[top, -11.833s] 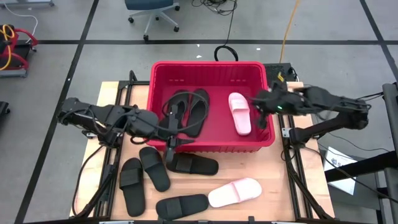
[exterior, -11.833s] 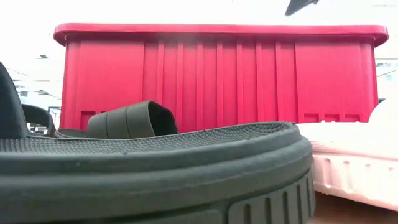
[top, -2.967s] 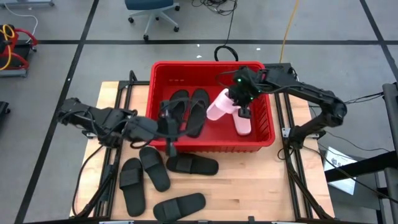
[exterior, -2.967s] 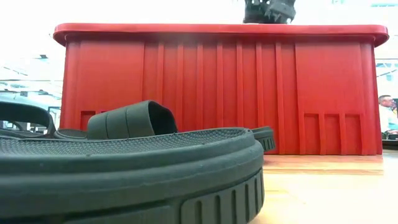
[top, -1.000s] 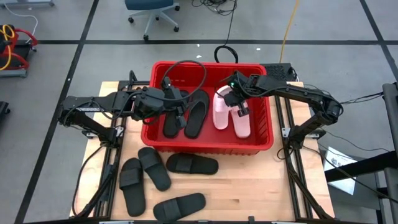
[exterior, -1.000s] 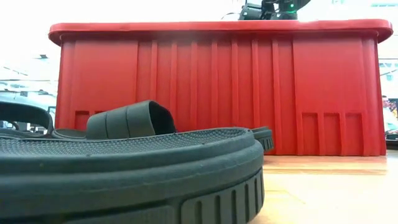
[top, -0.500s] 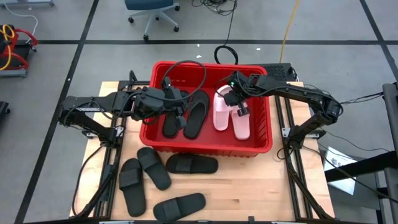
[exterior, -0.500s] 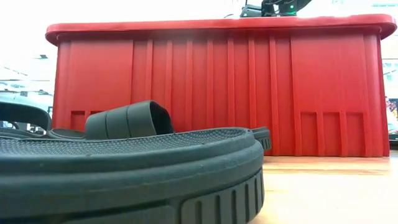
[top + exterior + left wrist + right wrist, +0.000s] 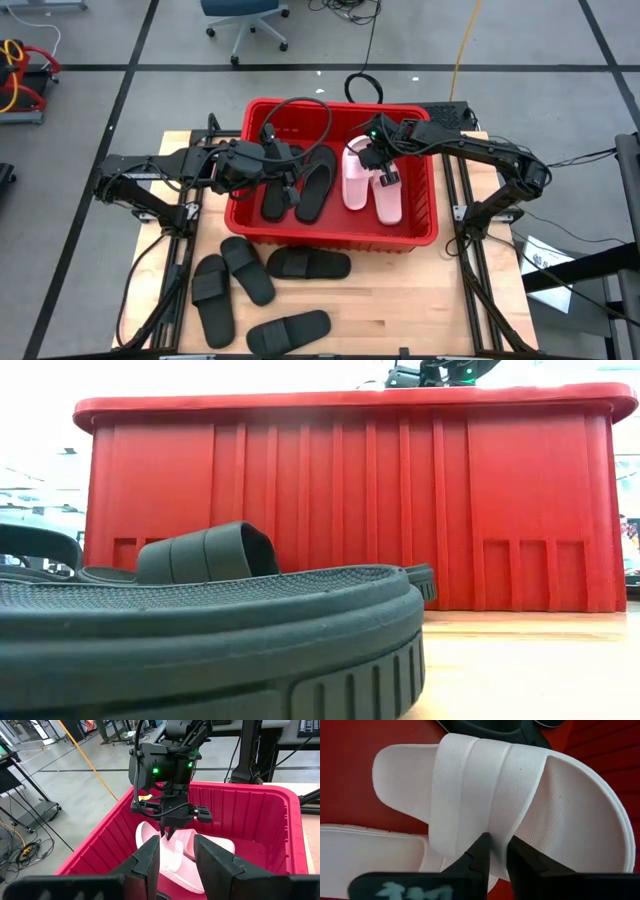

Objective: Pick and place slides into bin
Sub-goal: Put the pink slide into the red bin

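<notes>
The desk (image 9: 400, 300) carries the red bin (image 9: 420, 215), and both arms reach over the bin's rim. Inside it, two black slides (image 9: 300, 185) lie side by side just beneath the left tool (image 9: 290, 180), whose fingers stand apart with nothing between them. Two pale pink slides (image 9: 368, 185) lie side by side under the right tool (image 9: 380, 168); that tool's fingers (image 9: 482, 850) sit at the edge of the strap of one pink slide (image 9: 530, 795), a narrow gap between them, and whether they grip the strap or have let it go cannot be told. Four more black slides (image 9: 260, 290) rest on the desk outside the bin, well apart from both tools, near the desk's front edge; one of them (image 9: 200, 640) fills the low view in front of the bin's wall (image 9: 350, 500).
</notes>
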Controlling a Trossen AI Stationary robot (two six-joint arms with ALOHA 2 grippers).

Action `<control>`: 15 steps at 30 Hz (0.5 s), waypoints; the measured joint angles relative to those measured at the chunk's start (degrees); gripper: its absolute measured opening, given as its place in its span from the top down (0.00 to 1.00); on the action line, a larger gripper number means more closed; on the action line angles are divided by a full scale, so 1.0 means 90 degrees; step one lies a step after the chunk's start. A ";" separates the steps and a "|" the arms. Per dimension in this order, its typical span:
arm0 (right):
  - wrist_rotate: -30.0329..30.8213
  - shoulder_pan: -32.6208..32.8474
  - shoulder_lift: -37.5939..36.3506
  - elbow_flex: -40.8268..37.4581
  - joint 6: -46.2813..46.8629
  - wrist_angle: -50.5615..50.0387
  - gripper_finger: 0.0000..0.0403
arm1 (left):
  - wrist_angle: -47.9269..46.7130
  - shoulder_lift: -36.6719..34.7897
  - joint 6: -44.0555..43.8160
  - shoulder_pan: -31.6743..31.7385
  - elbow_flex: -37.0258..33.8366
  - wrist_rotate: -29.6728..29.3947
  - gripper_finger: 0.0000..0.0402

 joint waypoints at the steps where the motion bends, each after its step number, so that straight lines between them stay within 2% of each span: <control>1: 0.0002 0.0000 -0.0001 0.0000 0.0000 0.0001 0.87 | -0.0001 0.0000 0.0000 0.0000 0.0000 0.0000 0.70; 15: 0.0010 0.0000 -0.0005 0.0000 0.0005 0.0081 0.69 | -0.0001 0.0000 -0.0045 0.0000 0.0000 -0.0002 0.70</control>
